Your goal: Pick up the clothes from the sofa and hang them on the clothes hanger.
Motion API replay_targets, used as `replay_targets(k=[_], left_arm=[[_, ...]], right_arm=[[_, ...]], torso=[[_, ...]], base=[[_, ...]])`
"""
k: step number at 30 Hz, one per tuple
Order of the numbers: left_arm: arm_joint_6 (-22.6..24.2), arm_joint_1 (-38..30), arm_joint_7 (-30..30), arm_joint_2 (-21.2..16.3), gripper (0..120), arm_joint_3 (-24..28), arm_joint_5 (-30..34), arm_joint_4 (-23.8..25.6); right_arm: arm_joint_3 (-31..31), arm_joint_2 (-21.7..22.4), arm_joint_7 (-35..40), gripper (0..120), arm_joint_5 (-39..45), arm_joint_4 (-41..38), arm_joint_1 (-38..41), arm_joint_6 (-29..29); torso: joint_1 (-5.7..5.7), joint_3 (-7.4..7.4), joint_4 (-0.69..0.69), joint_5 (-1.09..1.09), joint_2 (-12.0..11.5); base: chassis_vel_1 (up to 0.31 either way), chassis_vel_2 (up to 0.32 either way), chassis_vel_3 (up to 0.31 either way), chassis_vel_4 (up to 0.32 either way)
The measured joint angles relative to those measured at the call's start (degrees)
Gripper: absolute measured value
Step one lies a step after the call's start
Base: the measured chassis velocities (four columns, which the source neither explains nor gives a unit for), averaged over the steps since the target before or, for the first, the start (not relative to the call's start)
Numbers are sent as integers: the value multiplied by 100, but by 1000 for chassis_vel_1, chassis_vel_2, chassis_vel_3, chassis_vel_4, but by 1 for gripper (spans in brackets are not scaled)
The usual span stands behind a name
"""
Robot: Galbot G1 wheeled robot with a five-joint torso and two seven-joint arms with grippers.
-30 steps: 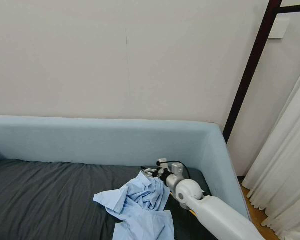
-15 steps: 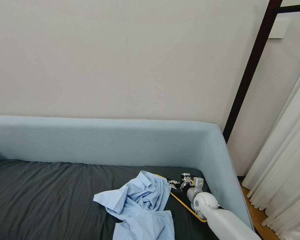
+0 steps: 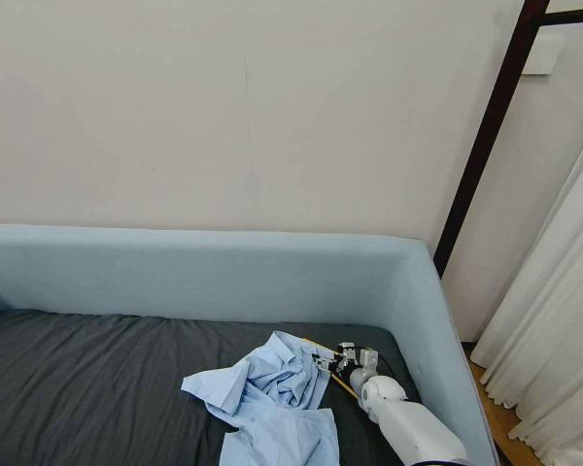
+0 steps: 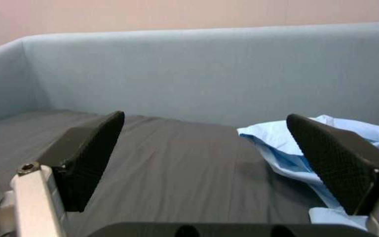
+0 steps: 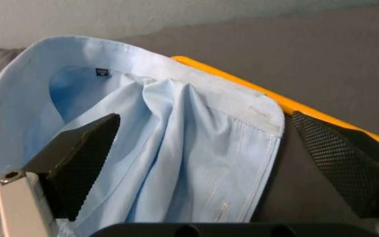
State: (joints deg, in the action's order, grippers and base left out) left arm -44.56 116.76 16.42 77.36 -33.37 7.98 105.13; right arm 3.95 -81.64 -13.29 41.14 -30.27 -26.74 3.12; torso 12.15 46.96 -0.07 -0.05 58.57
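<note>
The right gripper (image 3: 323, 362), jaws open, faces the shirt (image 3: 272, 388) collar lying just ahead on the sofa (image 3: 175, 272), the hanger (image 5: 295, 105) slanting crosswise just beyond; the left gripper (image 4: 209, 163), jaws open too, is farther off.

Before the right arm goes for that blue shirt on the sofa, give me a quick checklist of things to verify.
1. Right gripper open: ok, fingers spread wide.
2. Lined up on the collar of the shirt: ok, the collar sits between the fingers.
3. Yellow hanger threaded inside the shirt: cannot tell, it runs under the collar edge.
4. Nothing on the shirt: ok, it lies crumpled on the dark seat.
5. Left gripper out of the way: ok, open above bare seat.
</note>
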Motion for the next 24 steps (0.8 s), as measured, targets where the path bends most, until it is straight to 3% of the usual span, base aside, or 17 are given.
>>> replay_targets(k=[16,20,24], left_arm=[[-4,11,-5,48,97,2,6,68],[-6,13,-5,52,97,-2,6,81],[-6,-4,-4,54,97,-4,9,89]], right_arm=[[-294,-131,163,98,12,197,-109,180],[-335,-168,174,90,59,253,-110,186],[-335,-155,171,72,119,257,-109,215]], torso=[[0,0,-1,1,0],[0,0,-1,0,0],[0,0,-1,0,1]], base=[[0,0,0,0],[0,0,0,0],[0,0,0,0]])
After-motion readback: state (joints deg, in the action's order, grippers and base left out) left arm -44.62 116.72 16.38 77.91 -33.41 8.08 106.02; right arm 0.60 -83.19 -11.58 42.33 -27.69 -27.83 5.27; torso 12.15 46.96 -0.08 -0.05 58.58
